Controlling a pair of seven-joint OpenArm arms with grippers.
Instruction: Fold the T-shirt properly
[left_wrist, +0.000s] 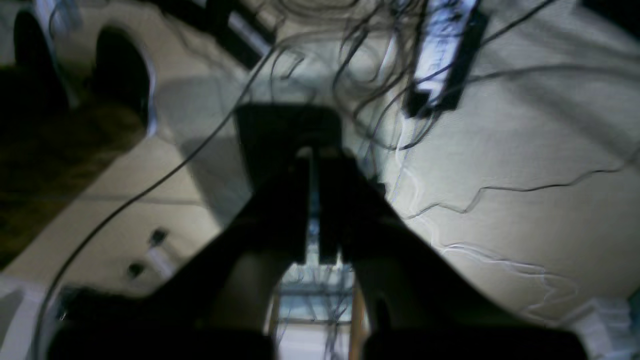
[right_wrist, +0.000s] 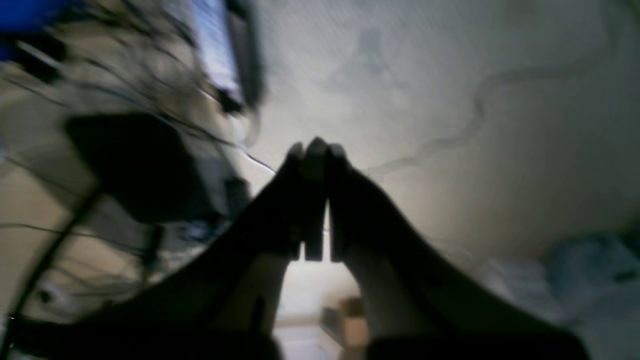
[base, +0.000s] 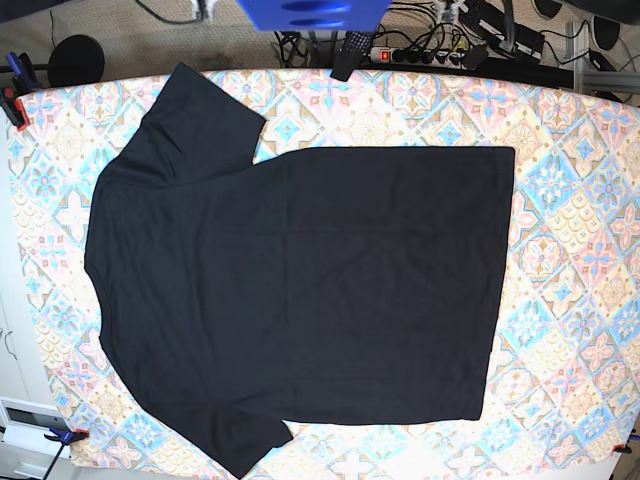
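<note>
T-shirt (base: 300, 290) lies spread on the patterned tablecloth (base: 575, 300), filling most of the base frame. Left gripper (left_wrist: 312, 155) and right gripper (right_wrist: 320, 150): both closed, no cloth between the tips; neither wrist view shows the shirt. Risks, my judgement: with the tips together, a descent would only push or rumple the fabric unless they part first. Dark cloth on dark cloth gives little contrast, so an edge could be missed, or both layers pinched unevenly. The lower sleeve (base: 240, 440) reaches the bottom edge of the frame, so its tip may be hard to place; a fold begun from there could come out crooked. Pulling one side alone could drag the whole garment askew, the cloth under it perhaps shifting too. Orientation: neck end toward the left of the frame, hem (base: 500, 280) toward the right, one sleeve (base: 195, 115) pointing to the upper part, the other to the bottom. Long axis runs roughly left to right, body slightly tilted.
</note>
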